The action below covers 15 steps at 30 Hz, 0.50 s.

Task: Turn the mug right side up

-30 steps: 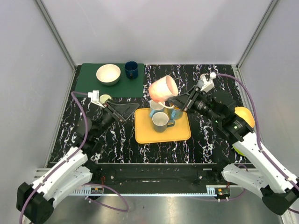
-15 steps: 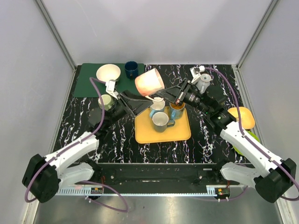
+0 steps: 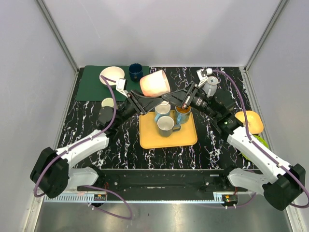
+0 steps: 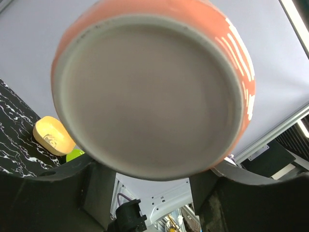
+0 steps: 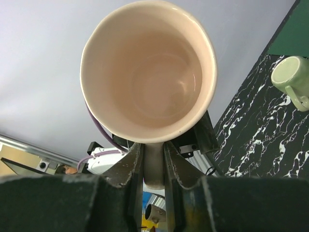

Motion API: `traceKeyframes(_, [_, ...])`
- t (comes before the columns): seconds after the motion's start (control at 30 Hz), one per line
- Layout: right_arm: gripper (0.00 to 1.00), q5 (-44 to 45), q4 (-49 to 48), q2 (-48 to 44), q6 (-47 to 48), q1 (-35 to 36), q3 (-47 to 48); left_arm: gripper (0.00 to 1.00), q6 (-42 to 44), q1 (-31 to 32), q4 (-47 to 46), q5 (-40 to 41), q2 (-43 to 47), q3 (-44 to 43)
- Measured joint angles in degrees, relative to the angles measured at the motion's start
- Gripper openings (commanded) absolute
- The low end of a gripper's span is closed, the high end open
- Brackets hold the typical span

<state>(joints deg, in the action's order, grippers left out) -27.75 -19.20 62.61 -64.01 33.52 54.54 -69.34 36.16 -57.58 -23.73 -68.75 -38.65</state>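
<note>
Pink mug (image 3: pixel 155 83) mid-air: right gripper (image 5: pixel 153 166) pinches only the handle, left gripper (image 4: pixel 149 193) jaws wide round the base. If R lets go early, it could drop on the tray (image 3: pixel 145 139).

From the left wrist the mug (image 4: pixel 152 87) is a soft blur, its top edge cut by the frame and its handle out of sight. It covers the tips of the left claw (image 3: pixel 143 103), so contact can't be judged. From the right wrist the handle (image 5: pixel 153 174) vanishes between the right claw (image 5: pixel 153 152) fingers. Overhead, the right arm (image 3: pixel 244 140) hides part of a yellow bowl (image 3: pixel 252 120) and most of something green (image 3: pixel 260 141) on the desk (image 3: pixel 120 140).
</note>
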Motion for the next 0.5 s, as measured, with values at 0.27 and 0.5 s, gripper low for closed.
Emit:
traceKeyframes(0.27, [0.00, 0.4, -1.5, -1.7, 1.7, -0.6, -2.6, 0.44, -2.9, 0.4, -1.5, -0.3, -1.6, -0.6])
traceKeyframes(0.5, [0.00, 0.6, -2.0, -2.6, 3.6, -0.6, -3.1, 0.37, -3.9, 0.5, -2.0, -1.0, -2.0, -1.4])
